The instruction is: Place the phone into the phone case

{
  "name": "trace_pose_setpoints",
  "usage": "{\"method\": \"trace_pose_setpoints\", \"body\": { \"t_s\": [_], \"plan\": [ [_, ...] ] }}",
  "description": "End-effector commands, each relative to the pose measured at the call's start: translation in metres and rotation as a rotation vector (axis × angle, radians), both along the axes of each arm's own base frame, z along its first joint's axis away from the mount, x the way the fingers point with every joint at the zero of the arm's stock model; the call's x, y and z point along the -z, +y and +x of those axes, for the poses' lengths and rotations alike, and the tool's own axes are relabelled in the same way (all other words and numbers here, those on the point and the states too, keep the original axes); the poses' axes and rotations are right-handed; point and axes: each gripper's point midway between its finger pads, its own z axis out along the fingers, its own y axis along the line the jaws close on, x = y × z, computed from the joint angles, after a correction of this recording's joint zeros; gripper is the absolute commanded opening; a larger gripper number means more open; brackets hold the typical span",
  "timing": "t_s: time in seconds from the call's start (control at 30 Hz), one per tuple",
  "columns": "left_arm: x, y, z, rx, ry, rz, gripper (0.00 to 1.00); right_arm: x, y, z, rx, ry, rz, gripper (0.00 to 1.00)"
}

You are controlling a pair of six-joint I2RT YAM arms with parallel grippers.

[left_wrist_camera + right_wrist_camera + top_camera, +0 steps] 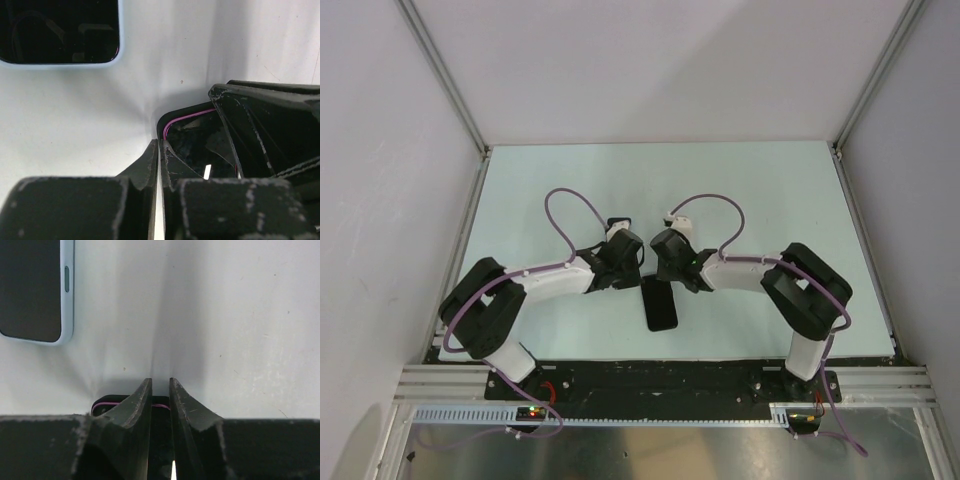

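The phone (pixel 660 305) lies screen up on the table just beyond the fingers of both grippers. Its dark screen and pale blue rim show at the top left of the left wrist view (pixel 60 30) and the right wrist view (pixel 30 285). The black phone case (pixel 195 137) with a pink inner line lies open side up, in plain view just in front of the grippers in the top view. My left gripper (pixel 625 262) (pixel 160 142) is closed across the case's corner wall. My right gripper (pixel 665 262) (pixel 160 382) is slightly open at the case's end wall (pixel 107 401); its fingers (pixel 270 130) reach over the case.
The pale table (pixel 570 180) is enclosed by white walls with aluminium posts at the back corners. A black mounting rail (pixel 660 385) runs along the near edge. Purple cables (pixel 570 205) loop above each wrist.
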Motion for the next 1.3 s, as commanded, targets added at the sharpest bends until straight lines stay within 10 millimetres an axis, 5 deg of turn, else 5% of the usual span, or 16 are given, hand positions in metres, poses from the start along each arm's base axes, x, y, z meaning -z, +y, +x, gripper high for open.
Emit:
{"method": "trace_pose_setpoints", "body": {
  "t_s": [0.0, 0.2, 0.37, 0.63, 1.27],
  "plan": [
    [-0.016, -0.002, 0.005, 0.019, -0.039, -0.022, 0.09, 0.052, -0.038, -0.078, -0.107, 0.376, -0.092, 0.28],
    [-0.019, -0.003, 0.004, 0.025, -0.043, -0.030, 0.16, 0.003, -0.036, -0.049, -0.088, 0.293, 0.031, 0.42],
    [-0.021, -0.008, 0.006, 0.042, -0.041, -0.038, 0.20, -0.018, -0.045, -0.037, -0.054, 0.256, 0.067, 0.49],
    [-0.019, -0.014, -0.002, 0.082, -0.020, -0.051, 0.26, -0.014, -0.047, -0.048, -0.059, 0.282, 0.143, 0.55],
    [0.006, -0.023, -0.014, 0.131, 0.036, 0.008, 0.25, 0.003, -0.033, -0.062, -0.090, 0.312, 0.150, 0.49]
  ]
}}
